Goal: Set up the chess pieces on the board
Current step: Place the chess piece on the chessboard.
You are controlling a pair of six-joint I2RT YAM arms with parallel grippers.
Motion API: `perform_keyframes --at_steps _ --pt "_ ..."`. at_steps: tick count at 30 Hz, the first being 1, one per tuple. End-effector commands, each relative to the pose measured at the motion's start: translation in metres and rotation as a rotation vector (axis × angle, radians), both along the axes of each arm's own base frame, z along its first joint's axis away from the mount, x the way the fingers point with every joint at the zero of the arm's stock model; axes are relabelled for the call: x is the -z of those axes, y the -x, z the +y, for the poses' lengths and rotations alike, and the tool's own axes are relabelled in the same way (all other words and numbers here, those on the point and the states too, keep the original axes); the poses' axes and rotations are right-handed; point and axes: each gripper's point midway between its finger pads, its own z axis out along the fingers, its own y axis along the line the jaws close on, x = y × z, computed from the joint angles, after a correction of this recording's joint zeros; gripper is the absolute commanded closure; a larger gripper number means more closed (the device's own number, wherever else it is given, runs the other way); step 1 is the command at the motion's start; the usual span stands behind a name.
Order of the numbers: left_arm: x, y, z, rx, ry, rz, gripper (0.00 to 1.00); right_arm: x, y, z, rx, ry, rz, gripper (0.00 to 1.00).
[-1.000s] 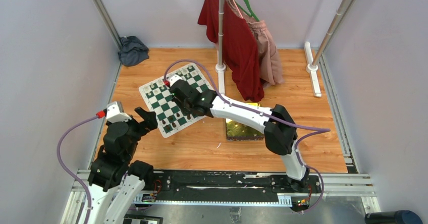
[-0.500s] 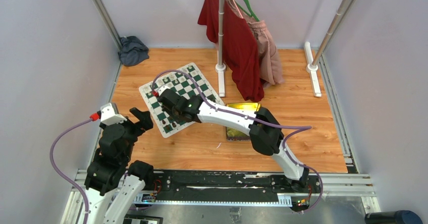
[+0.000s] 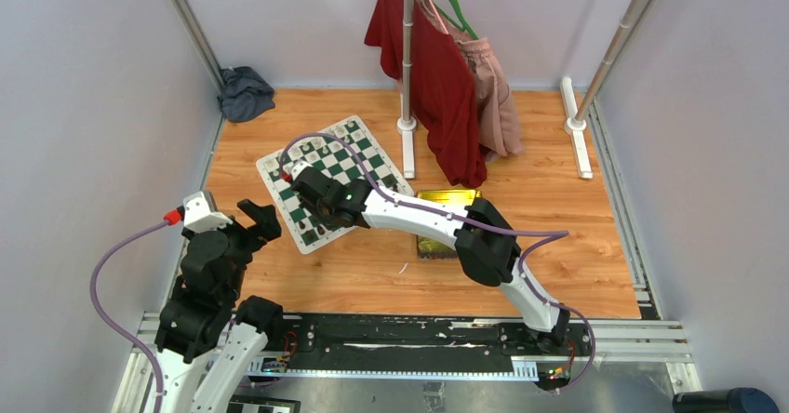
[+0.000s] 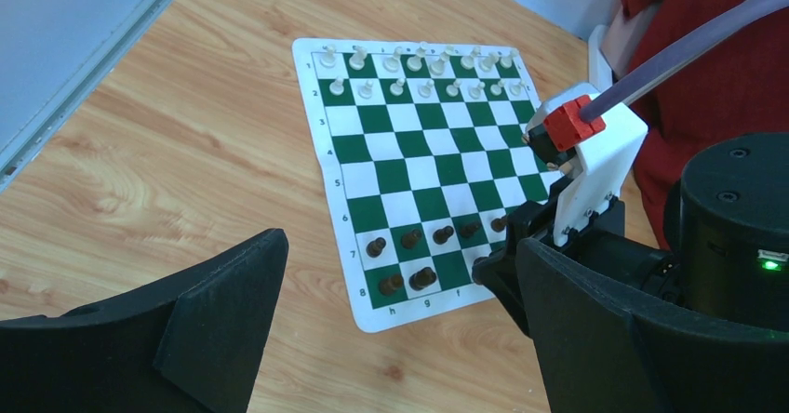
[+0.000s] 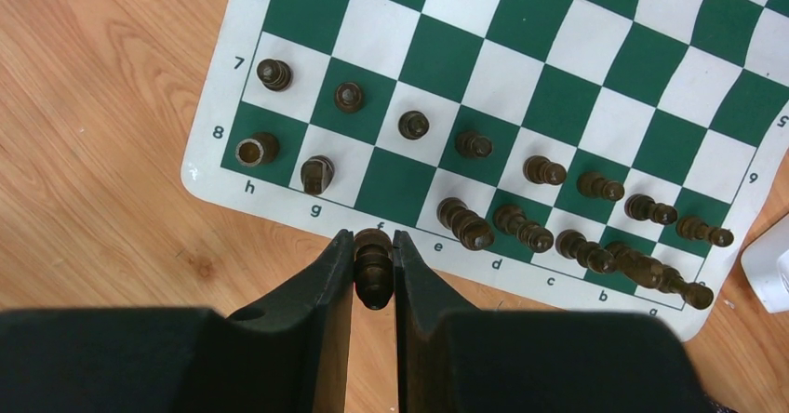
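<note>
Your right gripper [image 5: 372,239] clamps a dark chess piece [image 5: 373,278] at the board's [image 5: 595,87] near edge. Your left gripper [image 4: 400,255] stands wide apart beside the board.

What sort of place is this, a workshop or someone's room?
Most likely a robot test booth in a lab: two arms bolted to a metal rail, blank wall panels closing in a wooden tabletop, and practice props like a chessboard and a clothes rack.

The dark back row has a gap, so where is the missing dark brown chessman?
Right wrist view: the dark brown chessman is pinched in the right gripper, at the green-and-white chessboard mat's white edge by letter f.
</note>
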Motion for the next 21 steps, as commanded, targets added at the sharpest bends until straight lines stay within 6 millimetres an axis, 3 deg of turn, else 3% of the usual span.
perform_keyframes --at_steps 1,21 --pt "-0.002 0.003 0.001 0.004 -0.012 -0.010 0.00 0.018 0.002 -0.002 -0.015 0.039 -0.022 1.00" --pt "0.001 0.000 -0.002 0.019 -0.020 0.010 0.00 0.042 -0.006 -0.001 -0.023 0.051 -0.028 1.00"
